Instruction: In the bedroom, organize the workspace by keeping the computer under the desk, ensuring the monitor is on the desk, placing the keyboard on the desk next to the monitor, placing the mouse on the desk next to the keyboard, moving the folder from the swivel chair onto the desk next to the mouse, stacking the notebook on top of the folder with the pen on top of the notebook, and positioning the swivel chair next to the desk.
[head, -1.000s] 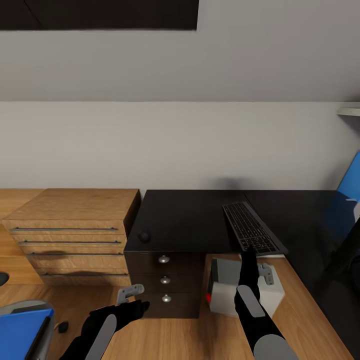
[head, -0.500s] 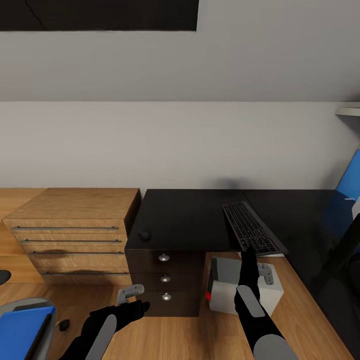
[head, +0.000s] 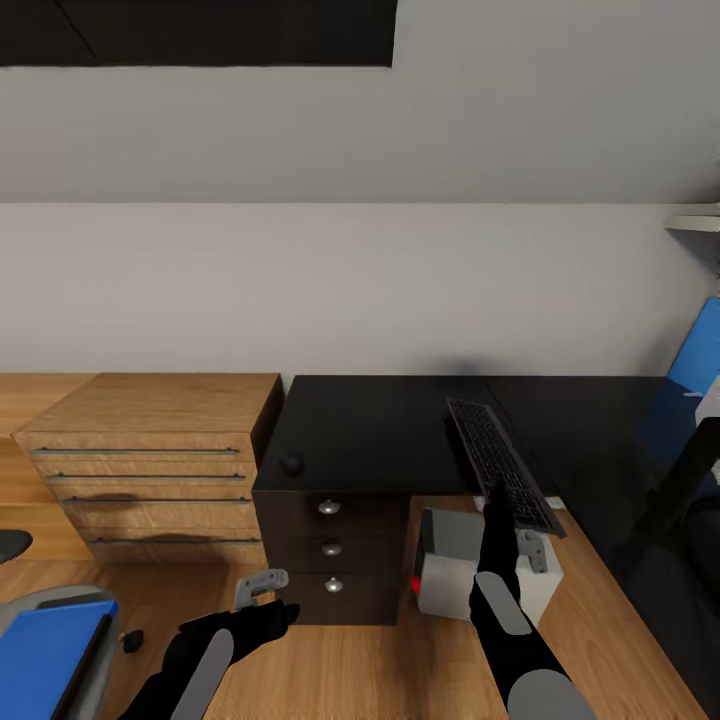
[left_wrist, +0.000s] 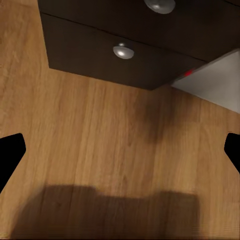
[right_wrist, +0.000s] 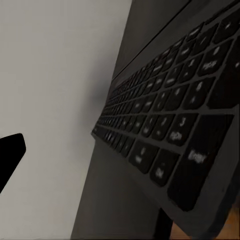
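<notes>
While right end effector (head: 497, 500) is open at keyboard (head: 503, 462), tilted over desk (head: 370, 435).

Folder (head: 50, 655) cut off by edge.

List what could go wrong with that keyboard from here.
1. The keyboard is not gripped, its near end at the open right gripper, most of it tilted over the desk; it may pivot or slip.
2. Its near end overhangs the desk edge above the computer; it could tip off.
3. A sweep left could knock the mouse.
</notes>
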